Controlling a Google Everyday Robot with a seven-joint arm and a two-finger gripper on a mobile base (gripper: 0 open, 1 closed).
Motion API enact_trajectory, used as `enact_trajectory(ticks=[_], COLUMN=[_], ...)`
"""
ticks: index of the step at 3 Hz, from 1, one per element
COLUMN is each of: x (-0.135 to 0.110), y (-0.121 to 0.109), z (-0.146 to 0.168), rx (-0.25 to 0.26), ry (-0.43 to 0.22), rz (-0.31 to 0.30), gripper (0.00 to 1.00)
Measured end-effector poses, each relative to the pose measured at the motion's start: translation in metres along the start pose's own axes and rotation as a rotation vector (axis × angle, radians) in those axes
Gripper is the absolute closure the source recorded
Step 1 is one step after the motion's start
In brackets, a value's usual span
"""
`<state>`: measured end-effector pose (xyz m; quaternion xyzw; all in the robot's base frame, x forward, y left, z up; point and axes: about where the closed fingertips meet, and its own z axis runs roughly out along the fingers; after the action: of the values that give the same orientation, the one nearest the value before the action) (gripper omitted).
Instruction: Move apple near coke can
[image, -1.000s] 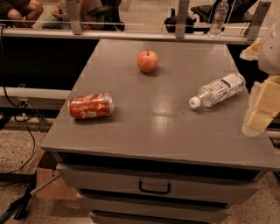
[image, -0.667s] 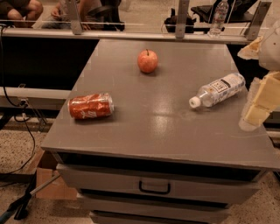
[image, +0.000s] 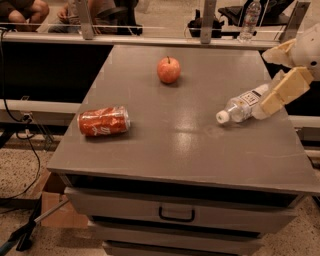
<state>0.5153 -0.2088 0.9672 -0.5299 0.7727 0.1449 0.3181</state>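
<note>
The apple (image: 169, 69), red-orange with a short stem, stands upright at the far middle of the grey cabinet top (image: 175, 150). The coke can (image: 103, 121), dented and red-orange, lies on its side near the left edge, well apart from the apple. My gripper (image: 266, 81) hovers at the right edge of the top, over the base of a water bottle and far to the right of the apple. Its two cream fingers (image: 286, 90) are spread apart and hold nothing.
A clear plastic water bottle (image: 242, 106) lies on its side at the right, cap pointing toward the middle. Drawers with a dark handle (image: 176, 215) face front. A railing (image: 150, 40), seated people and another bottle (image: 249, 20) are behind. Cables and a cardboard box (image: 55, 205) lie on the floor at left.
My gripper has moved slightly left, now over the water bottle's base. The apple, can and bottle have not moved.
</note>
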Motion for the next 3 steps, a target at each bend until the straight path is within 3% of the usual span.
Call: enact_trajectory(ticks=[1, 2, 3], x=[-0.014, -0.020, -0.025], y=[-0.023, -0.043, -0.054], z=[0.008, 0.021, 0.021], rx=[0.073, 0.162, 0.202], ry=[-0.115, -0.168, -0.189], rz=[0.095, 0.146, 0.149], gripper=[0.00, 0.00, 0.00])
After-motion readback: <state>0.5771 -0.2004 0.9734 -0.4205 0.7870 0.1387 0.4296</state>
